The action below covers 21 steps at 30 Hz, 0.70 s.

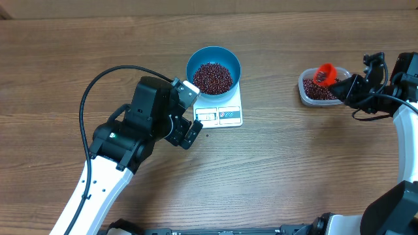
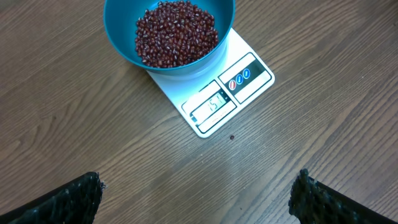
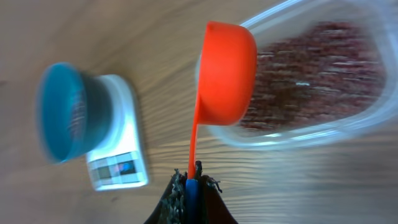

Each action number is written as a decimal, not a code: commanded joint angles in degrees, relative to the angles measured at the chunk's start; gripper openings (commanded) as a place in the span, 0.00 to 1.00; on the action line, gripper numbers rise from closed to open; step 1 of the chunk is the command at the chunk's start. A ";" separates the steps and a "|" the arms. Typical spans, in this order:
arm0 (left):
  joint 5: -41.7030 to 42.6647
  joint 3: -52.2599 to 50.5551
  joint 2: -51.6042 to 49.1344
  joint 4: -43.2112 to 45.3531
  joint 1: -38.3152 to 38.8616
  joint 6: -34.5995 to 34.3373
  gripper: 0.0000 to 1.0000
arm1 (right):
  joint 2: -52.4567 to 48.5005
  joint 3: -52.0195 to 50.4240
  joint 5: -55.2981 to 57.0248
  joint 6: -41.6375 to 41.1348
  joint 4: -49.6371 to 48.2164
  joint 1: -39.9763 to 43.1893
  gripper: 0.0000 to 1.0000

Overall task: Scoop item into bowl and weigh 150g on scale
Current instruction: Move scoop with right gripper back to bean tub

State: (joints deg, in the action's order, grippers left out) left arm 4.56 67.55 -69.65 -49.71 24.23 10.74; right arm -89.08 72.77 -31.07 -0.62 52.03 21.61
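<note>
A blue bowl holding a heap of red-brown beans stands on the white scale, whose display is lit. My left gripper hovers open just left of the scale, its fingers spread wide over bare wood with nothing between them. At the right, my right gripper is shut on the handle of an orange scoop, whose cup hangs over a clear tub of beans.
A single loose bean lies on the wood just in front of the scale. A black cable loops over the left arm. The wooden table stretches between the scale and the tub.
</note>
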 commanded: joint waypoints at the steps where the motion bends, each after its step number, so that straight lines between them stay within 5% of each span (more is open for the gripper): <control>1: 1.01 1.31 0.55 0.22 -0.31 0.85 1.00 | 1.70 1.33 12.81 -3.21 -0.04 -0.68 0.04; 21: 1.01 1.31 0.55 0.22 -0.31 0.83 1.00 | 1.68 1.33 47.74 -3.91 -0.92 -20.35 0.04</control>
State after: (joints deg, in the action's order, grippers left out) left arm 4.56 67.55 -69.65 -49.71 24.23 10.74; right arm -89.08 72.77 9.72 -4.23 51.51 2.48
